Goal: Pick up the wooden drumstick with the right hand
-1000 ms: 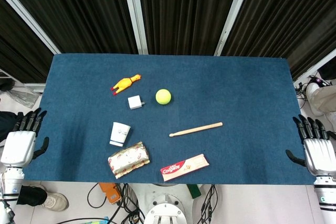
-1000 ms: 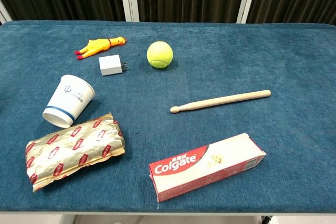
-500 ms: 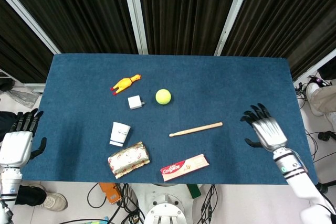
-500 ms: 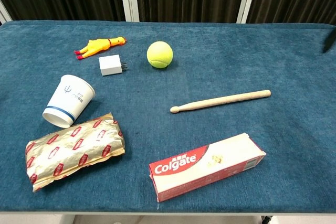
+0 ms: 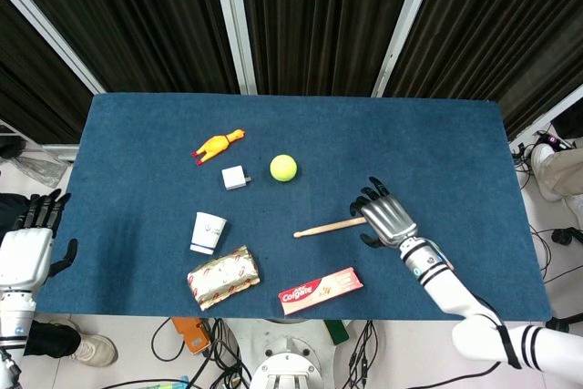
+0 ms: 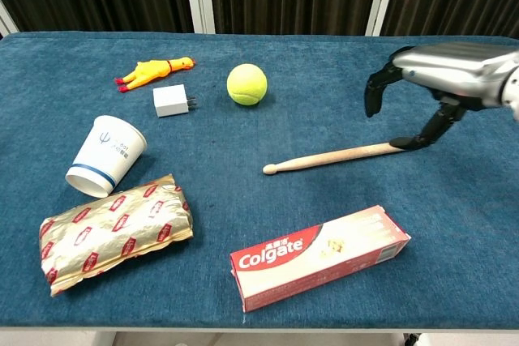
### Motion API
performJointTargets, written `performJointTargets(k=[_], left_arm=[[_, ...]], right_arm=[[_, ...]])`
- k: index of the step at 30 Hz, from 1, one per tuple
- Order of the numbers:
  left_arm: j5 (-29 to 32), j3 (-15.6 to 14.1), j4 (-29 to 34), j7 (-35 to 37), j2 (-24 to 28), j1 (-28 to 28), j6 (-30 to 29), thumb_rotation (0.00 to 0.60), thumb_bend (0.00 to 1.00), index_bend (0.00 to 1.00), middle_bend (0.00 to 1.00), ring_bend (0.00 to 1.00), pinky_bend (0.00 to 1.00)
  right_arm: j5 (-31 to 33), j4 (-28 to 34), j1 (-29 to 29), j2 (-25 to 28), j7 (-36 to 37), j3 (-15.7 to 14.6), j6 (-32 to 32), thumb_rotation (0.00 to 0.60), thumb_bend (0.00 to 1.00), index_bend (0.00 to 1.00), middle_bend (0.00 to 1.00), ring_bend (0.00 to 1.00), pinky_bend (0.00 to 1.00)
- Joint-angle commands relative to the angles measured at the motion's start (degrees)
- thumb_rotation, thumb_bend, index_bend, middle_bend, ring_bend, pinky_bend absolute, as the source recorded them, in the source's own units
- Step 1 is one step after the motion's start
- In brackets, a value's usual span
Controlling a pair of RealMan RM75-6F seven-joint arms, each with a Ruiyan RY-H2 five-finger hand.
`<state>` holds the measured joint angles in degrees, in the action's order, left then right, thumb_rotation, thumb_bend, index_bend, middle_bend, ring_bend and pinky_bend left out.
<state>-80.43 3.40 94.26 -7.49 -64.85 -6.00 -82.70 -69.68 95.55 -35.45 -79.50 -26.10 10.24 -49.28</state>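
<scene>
The wooden drumstick [image 5: 326, 227] [image 6: 328, 157] lies flat on the blue table, its tip to the left and its butt end to the right. My right hand [image 5: 386, 215] [image 6: 442, 70] hovers over the butt end with fingers spread and curved downward, holding nothing. In the chest view the thumb comes down close to the stick's right end; whether it touches is unclear. My left hand [image 5: 29, 245] hangs off the table's left edge, fingers apart and empty; the chest view does not show it.
A Colgate toothpaste box [image 5: 320, 290] [image 6: 319, 256] lies just in front of the drumstick. A yellow tennis ball [image 5: 283, 168] [image 6: 246, 84] sits behind it. Further left are a white charger [image 6: 171, 100], paper cup [image 6: 105, 154], foil packet [image 6: 113, 231] and rubber chicken [image 6: 152, 72].
My right hand has swung in from the table's right edge leftward, arriving above the drumstick's butt end. The drumstick and left hand have stayed put.
</scene>
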Motion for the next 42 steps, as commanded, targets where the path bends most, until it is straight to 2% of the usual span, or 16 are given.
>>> performJointTargets(k=[1, 3, 5, 15, 25, 42], left_arm=[[0.26, 0.05, 0.16, 0.04, 0.12, 0.01, 0.15, 0.600, 0.41, 0.04, 0.00, 0.00, 0.18], [0.84, 0.24, 0.37, -0.16, 0.07, 0.09, 0.15, 0.600, 0.41, 0.04, 0.00, 0.05, 0.27], [1.36, 0.38, 0.69, -0.32, 0.10, 0.14, 0.23, 0.600, 0.41, 0.04, 0.00, 0.08, 0.32], [1.32, 0.40, 0.76, -0.35, 0.16, 0.06, 0.34, 0.600, 0.41, 0.04, 0.00, 0.05, 0.20], [1.25, 0.45, 0.59, -0.30, -0.04, 0.10, 0.16, 0.600, 0.41, 0.04, 0.00, 0.05, 0.19], [1.39, 0.45, 0.74, -0.23, 0.14, 0.04, 0.43, 0.600, 0.41, 0.04, 0.00, 0.05, 0.19]], right_arm=[[2.92, -2.84, -2.11, -2.99, -1.56, 0.77, 0.73, 0.600, 0.42, 0.46, 0.44, 0.25, 0.00], [4.11, -4.31, -3.07, -4.33, -1.94, 1.00, 0.94, 0.600, 0.43, 0.44, 0.45, 0.30, 0.00], [5.21, -5.79, -4.11, -5.65, -2.11, 1.12, 1.31, 0.600, 0.43, 0.43, 0.45, 0.32, 0.00], [8.57, -9.63, -7.31, -8.92, -3.86, -0.57, 2.65, 0.600, 0.43, 0.43, 0.50, 0.32, 0.00], [12.36, -10.04, -9.76, -9.25, -5.92, -1.71, 3.38, 0.600, 0.44, 0.46, 0.50, 0.32, 0.00], [14.22, -11.95, -12.19, -11.41, -5.47, -3.62, 3.64, 0.600, 0.44, 0.53, 0.50, 0.32, 0.00]])
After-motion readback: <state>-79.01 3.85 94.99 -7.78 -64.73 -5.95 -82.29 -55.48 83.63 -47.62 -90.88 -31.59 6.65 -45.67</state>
